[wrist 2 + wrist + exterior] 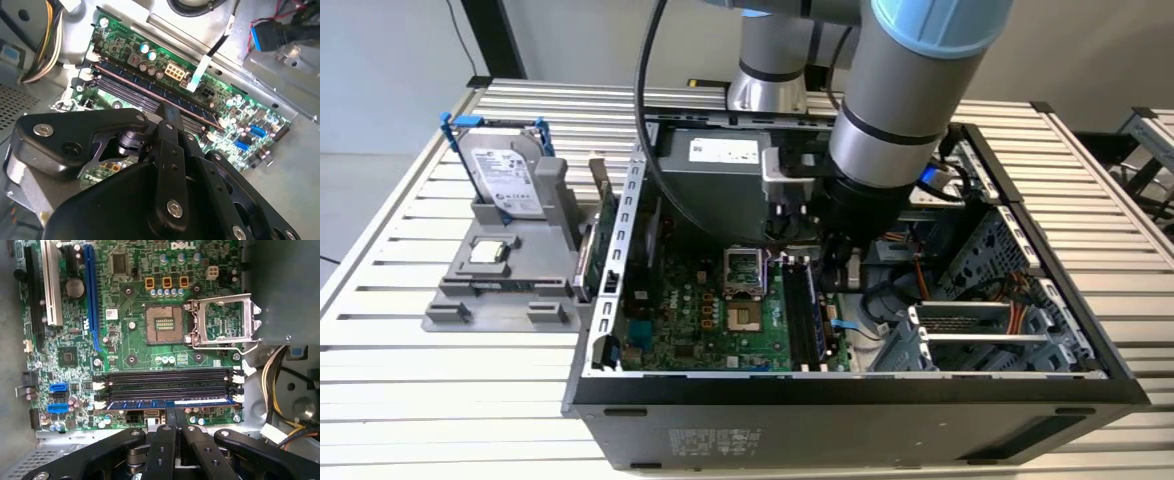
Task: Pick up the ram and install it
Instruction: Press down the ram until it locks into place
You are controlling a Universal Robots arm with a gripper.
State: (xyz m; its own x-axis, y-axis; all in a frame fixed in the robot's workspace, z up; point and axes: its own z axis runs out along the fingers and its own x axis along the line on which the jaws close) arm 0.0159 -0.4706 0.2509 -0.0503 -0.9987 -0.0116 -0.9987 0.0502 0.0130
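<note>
gripper (172, 422): black fingers (170, 117) closed together, tips pressing on the ram's top edge | computer case (854, 400): open on slatted table (400, 370), arm reaching inside | motherboard (130, 340): green, empty cpu socket (162, 324) at 12 o'clock from the slots | ram (170, 403): seated lengthwise in the memory slot nearest the gripper, other black slots (165, 382) at its 12 o'clock
</note>
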